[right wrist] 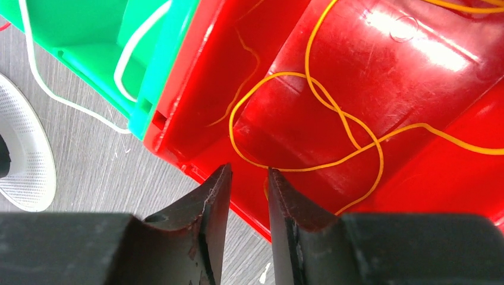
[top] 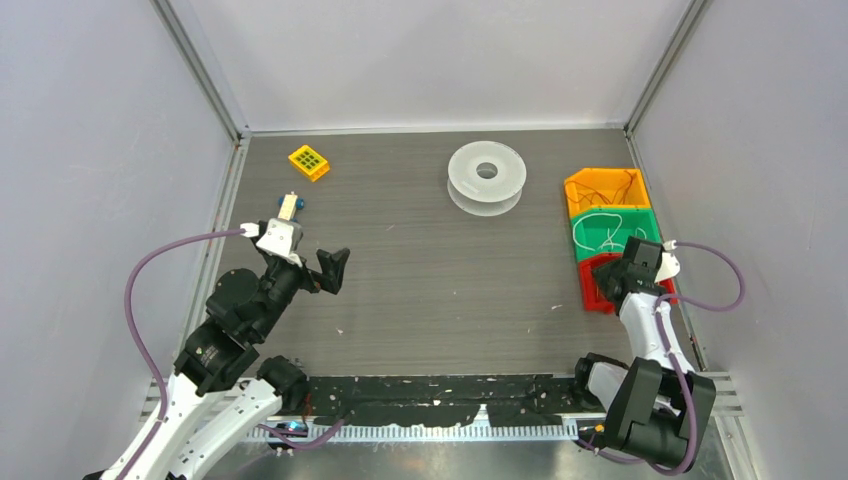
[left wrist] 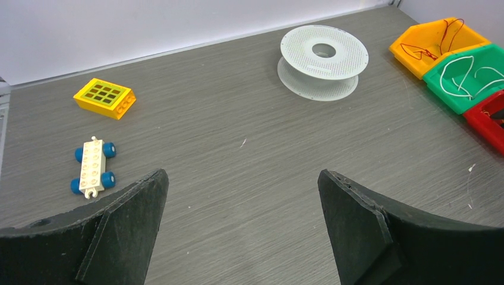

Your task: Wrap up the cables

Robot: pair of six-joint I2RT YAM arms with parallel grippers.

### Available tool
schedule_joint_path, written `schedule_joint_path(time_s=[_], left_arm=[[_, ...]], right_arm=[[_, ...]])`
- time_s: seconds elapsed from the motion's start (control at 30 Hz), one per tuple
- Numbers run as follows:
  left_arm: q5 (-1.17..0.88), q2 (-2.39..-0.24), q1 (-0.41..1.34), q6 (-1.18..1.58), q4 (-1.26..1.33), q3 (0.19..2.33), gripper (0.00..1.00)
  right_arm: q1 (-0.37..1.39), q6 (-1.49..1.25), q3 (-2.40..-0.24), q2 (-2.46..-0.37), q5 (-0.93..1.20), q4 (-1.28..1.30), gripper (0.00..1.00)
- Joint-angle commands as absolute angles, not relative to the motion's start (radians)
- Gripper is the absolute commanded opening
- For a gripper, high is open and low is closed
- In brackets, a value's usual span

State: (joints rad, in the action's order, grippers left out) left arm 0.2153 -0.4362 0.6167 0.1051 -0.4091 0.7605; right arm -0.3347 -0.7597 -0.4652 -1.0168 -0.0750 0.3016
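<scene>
**Right gripper at the red bin, set to pick up the cable**

We are working at the red bin (right wrist: 416,65), which is sitting at 3 o'clock on the table in the top view. The cable (right wrist: 359,148) is lying loose inside it in crossing loops, and one loop is running close to the near rim. We are holding the right gripper (right wrist: 248,172) over that rim. Its jaws are standing a narrow gap apart and are clamping nothing that we can see, though a short bit of cable is showing right at the gap. We judge the narrow setting to suit a thread-thin cable.

The left gripper (left wrist: 242,178) is hovering at 9 o'clock with its jaws spread fully and empty. It is pointing toward the spool (left wrist: 324,59) at 12 o'clock. We judge that it is being kept clear of the bin.

The top view is giving the layout, but there the right wrist is hiding its own jaws and the cable. Only the right wrist view is showing both. The left wrist view is showing the spool's perforated flanges, with nothing wound on as far as we can tell.
</scene>
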Motion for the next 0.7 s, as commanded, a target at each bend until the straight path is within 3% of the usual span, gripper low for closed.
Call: schedule_joint_path(time_s=[0.0, 0.2, 0.33, 0.5, 0.57, 0.67], left_arm=[[0.201, -0.442, 0.613, 0.117, -0.379, 0.766, 0.99], [0.201, -0.440, 0.613, 0.117, -0.380, 0.765, 0.99], [0.198, -0.440, 0.612, 0.118, -0.379, 0.764, 0.99], [0.192, -0.436, 0.613, 0.121, -0.380, 0.766, 0.99], [0.191, -0.428, 0.612, 0.123, -0.381, 0.765, 0.99], [0.196, -0.409, 0.612, 0.126, -0.370, 0.754, 0.99]], right_arm=[[-0.352, -0.767, -0.442, -0.990, -0.013, 0.300, 0.32], [-0.367, -0.769, -0.453, -0.936, 0.030, 0.301, 0.08], [-0.368, -0.769, -0.475, -0.902, 0.008, 0.313, 0.06], [-0.384, -0.797, -0.547, -0.905, -0.167, 0.379, 0.05], [-0.415, -0.796, -0.584, -0.931, -0.236, 0.412, 0.11], [-0.461, -0.777, -0.645, -0.975, -0.331, 0.443, 0.33]])
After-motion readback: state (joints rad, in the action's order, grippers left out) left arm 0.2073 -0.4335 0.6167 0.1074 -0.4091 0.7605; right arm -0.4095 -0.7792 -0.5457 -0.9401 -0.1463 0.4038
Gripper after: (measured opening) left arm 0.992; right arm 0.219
